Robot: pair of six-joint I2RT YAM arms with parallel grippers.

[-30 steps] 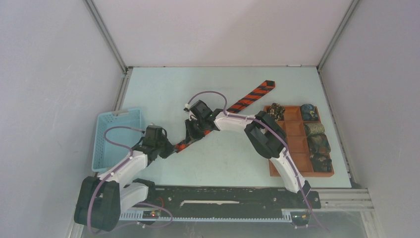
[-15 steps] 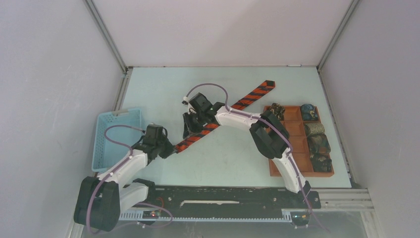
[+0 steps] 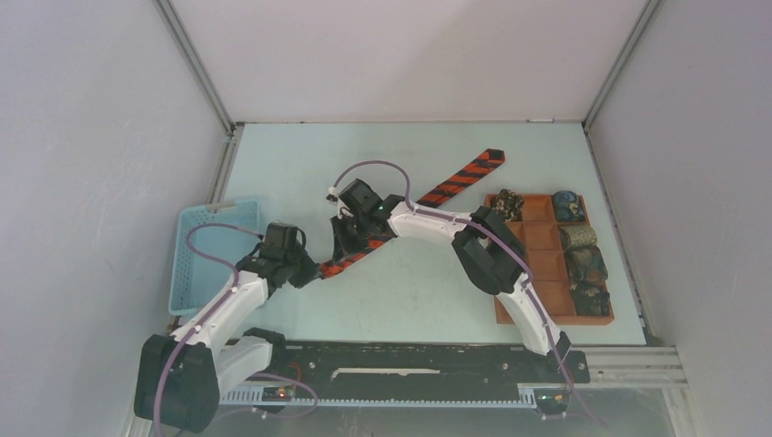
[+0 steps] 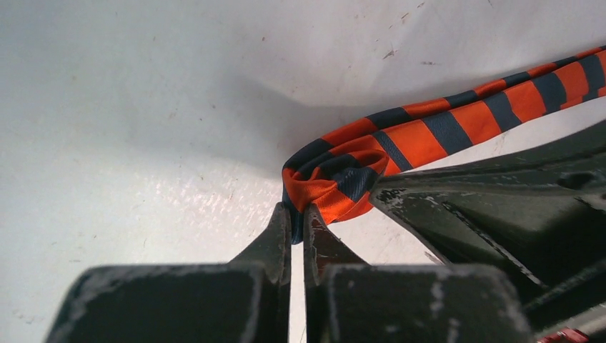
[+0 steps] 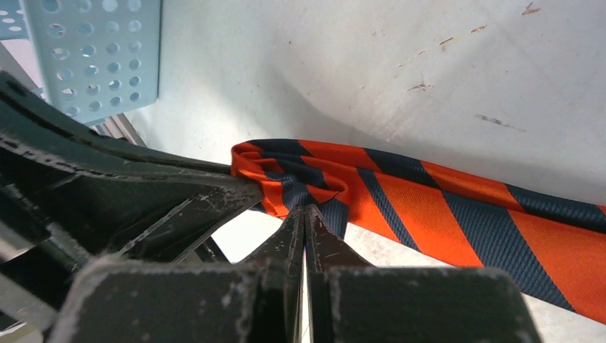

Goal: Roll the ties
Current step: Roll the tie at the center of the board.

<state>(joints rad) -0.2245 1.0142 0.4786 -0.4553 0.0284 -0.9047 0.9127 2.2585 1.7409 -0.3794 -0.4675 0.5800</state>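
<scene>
Since half a second ago, the right arm's wrist has been shifted a little to the left, and the near end of the striped tie (image 3: 460, 179) has been drawn slightly that way with it. The tie is laid diagonally across the table (image 3: 300, 164), its far end near the back and its near end folded over on itself between the two arms.

That folded end is pinched by the left gripper (image 3: 314, 271), whose fingers are seen in the left wrist view pressed together on the fabric (image 4: 296, 214). The same fold is nipped from the other side by the right gripper (image 3: 346, 250), its fingers likewise closed on the cloth (image 5: 304, 214). The two grippers are held just beside each other, low over the table. The left arm is stretched forward and to the right; the right arm is bent at the elbow and reached across to the left.

A basket (image 3: 196, 255) is set near the left arm. A tray (image 3: 546, 314) is placed well apart at the right, with rolled ties (image 3: 583, 264) in its compartments.
</scene>
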